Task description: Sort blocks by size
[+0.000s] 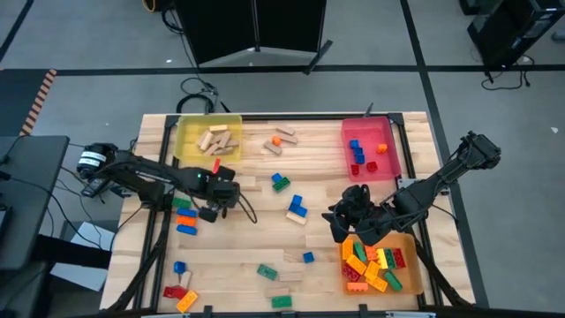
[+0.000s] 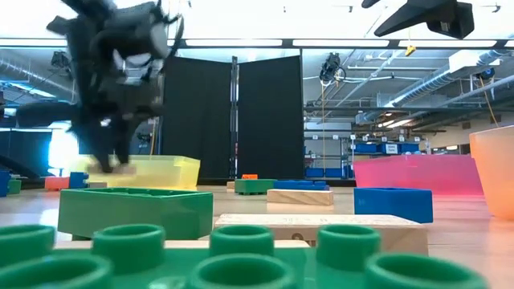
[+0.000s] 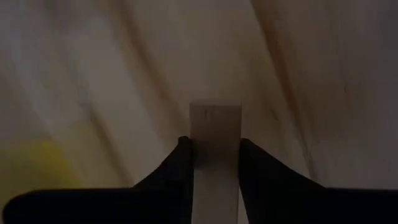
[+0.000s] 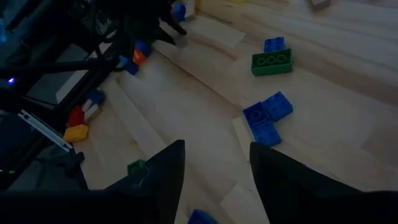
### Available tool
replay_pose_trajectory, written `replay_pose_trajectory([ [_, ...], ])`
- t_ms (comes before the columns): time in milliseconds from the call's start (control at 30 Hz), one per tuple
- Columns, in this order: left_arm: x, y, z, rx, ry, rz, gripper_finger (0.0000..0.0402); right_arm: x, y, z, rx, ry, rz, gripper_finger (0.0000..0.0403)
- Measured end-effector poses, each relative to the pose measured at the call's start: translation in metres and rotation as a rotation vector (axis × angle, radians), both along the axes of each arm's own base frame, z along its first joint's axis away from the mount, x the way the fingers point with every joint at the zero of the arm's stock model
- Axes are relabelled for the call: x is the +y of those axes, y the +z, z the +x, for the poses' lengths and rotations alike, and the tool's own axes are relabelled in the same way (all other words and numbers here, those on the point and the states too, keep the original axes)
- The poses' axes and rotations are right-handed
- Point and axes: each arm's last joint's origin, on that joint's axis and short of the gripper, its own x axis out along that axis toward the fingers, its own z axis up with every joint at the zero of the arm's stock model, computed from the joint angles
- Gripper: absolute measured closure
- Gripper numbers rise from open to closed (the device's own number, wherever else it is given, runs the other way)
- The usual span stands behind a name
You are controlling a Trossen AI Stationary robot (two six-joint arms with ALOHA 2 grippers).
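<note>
Seen from above, the left gripper [image 1: 214, 205] hangs over the table [image 1: 265, 256] just in front of the yellow tray [image 1: 187, 132], which already holds several tan wooden blocks [image 1: 216, 137]. The right gripper [image 1: 351, 216] hovers beside the orange tray [image 1: 410, 265], heaped with bricks; a red tray [image 1: 384, 132] at the back right holds a few more. Loose bricks lie scattered between the trays and along the near edge.

At table height, the left gripper [image 2: 112, 160] shows with a small wooden block [image 2: 120, 168] pinched at its tips, raised a little off the boards, the yellow tray [image 2: 173, 172] right behind it. A big green brick [image 2: 136, 213] fills the foreground.

Through the left wrist camera, the two fingers [image 3: 180, 162] press against both sides of the wooden block [image 3: 214, 134], clamped on it, the block standing out past the tips.

Through the right wrist camera, the right gripper [image 4: 214, 168] hangs with its fingers apart and nothing between them, above a blue brick [image 4: 264, 118] and a green brick [image 4: 272, 61].

The step in hand looks like carrying this block to the yellow tray. Done well, that means holding it firmly, lifting clear of the tray's wall, and letting go only once the block is over the pile.
</note>
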Motion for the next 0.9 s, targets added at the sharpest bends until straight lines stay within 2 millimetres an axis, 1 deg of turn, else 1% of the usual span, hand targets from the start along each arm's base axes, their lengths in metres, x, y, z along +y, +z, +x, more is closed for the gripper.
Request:
replay_pose_trajectory([
  [100,0.006,0.018,0.007,-0.003,0.037,0.005,0.0307,0.000,0.000,0.000,-0.004,-0.010,0.012,0.0208],
  [167,0.016,0.032,0.015,-0.053,0.070,0.025,0.0307,0.000,0.000,0.000,-0.007,-0.014,0.017,0.0208],
  [233,0.031,0.043,0.018,-0.057,0.090,0.064,0.0307,0.000,0.000,0.000,-0.008,-0.016,0.021,0.0208],
  [300,0.051,0.052,0.020,-0.061,0.113,0.085,0.0307,0.000,0.000,0.000,-0.012,-0.017,0.024,0.0208],
  [400,0.084,0.062,0.013,-0.077,0.190,0.095,0.0307,0.000,0.001,0.001,-0.019,-0.025,0.037,0.0208],
  [533,0.132,0.064,-0.005,-0.113,0.352,0.062,0.0307,0.001,0.001,0.001,-0.028,-0.032,0.049,0.0208],
  [700,0.186,0.063,-0.029,-0.257,0.611,0.021,0.0307,-0.001,0.002,0.003,-0.038,-0.040,0.056,0.0208],
  [800,0.208,0.055,-0.040,-0.276,0.724,-0.022,0.0307,-0.004,0.002,0.004,-0.039,-0.052,0.056,0.0208],
  [900,0.219,0.040,-0.044,-0.241,0.797,-0.106,0.0307,-0.006,0.002,0.006,-0.041,-0.065,0.057,0.0208],
])
